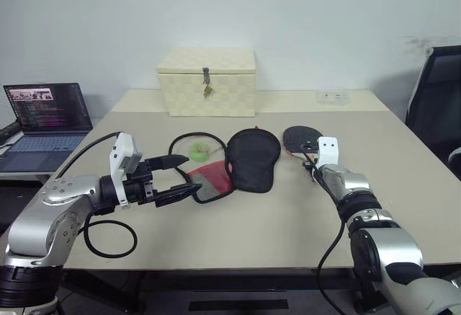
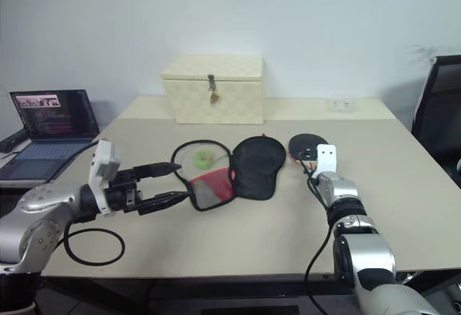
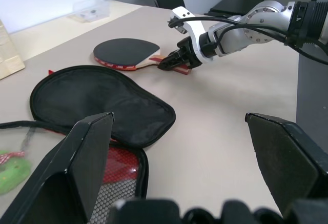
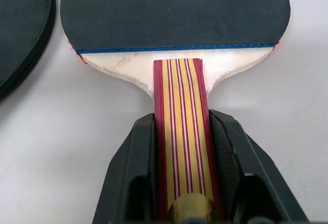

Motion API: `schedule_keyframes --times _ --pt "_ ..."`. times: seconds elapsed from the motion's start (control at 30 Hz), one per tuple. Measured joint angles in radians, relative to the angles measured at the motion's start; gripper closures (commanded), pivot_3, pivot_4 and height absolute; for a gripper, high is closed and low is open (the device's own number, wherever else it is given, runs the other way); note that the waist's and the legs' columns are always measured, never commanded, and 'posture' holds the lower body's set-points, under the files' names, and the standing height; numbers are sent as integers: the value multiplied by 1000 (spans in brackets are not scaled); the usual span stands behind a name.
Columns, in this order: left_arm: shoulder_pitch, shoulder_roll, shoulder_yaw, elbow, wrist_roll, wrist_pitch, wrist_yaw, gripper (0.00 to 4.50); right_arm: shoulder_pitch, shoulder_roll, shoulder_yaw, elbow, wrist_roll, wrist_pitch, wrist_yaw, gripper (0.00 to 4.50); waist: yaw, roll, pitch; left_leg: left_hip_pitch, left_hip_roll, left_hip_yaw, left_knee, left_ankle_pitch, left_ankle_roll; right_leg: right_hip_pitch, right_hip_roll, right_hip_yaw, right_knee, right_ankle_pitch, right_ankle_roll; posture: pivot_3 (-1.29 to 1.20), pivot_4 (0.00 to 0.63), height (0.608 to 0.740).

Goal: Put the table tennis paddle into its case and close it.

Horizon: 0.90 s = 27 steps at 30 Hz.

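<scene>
The beige table (image 1: 238,236) carries everything here, and I will place things by the cream checkered box (image 1: 207,81) with its metal latch, which stands at the table's far edge. A chair (image 1: 436,91) stands off to the box's right, beyond the table's corner. An open laptop (image 1: 45,122) sits well to the box's left, on a lower surface beside the table.

In front of the box, toward me, lies the case (image 1: 229,162), unzipped and spread flat: its black half (image 3: 97,101) lies directly in front of the box, and its red and mesh half (image 1: 207,182) lies nearer me and a little left. The mesh half's black rim curls around a small green thing (image 1: 199,150) I cannot name.

The table tennis paddle (image 4: 177,39) lies flat on the table in front of the box and to its right, just beside the case's black half without touching it, handle toward me.

A small clear container (image 1: 332,97) sits at the table's far edge, right of the box.

My right gripper (image 4: 180,175) is low over the table, its two black fingers (image 4: 132,167) pressed against either side of the paddle's striped wooden handle (image 4: 182,131), so these jaws are narrowed onto it.

My left gripper (image 1: 178,178) hovers above the table in front of the box and to its left, near the case's mesh half, jaws spread wide with nothing between them.
</scene>
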Motion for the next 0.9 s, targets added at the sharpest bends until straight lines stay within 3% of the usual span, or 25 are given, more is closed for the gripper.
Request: schedule_keyframes --times 0.3,0.47,0.57,0.9 --pt "38 2 35 -3 -5 2 13 0 136 25 25 -620 35 281 5 3356 -1 0 0 -4 2 -1 -2 0 0 -6 0 1 0 0 0 0 150 740" --pt "48 2 43 -6 -8 3 18 0 229 182 43 -867 99 496 -11 3356 -5 0 0 -2 3 0 -2 0 0 -7 1 3 5 0 -1 0 150 740" --pt "52 2 46 -16 -10 4 23 0 243 278 89 -874 114 546 -27 3356 -3 0 0 -3 2 1 -1 0 0 -11 1 3 9 -1 -1 0 150 740" --pt "76 2 69 -26 -13 7 36 0 140 301 122 -595 72 380 -14 3356 1 0 0 -3 1 3 0 0 0 -11 0 3 10 -1 -1 0 150 740"
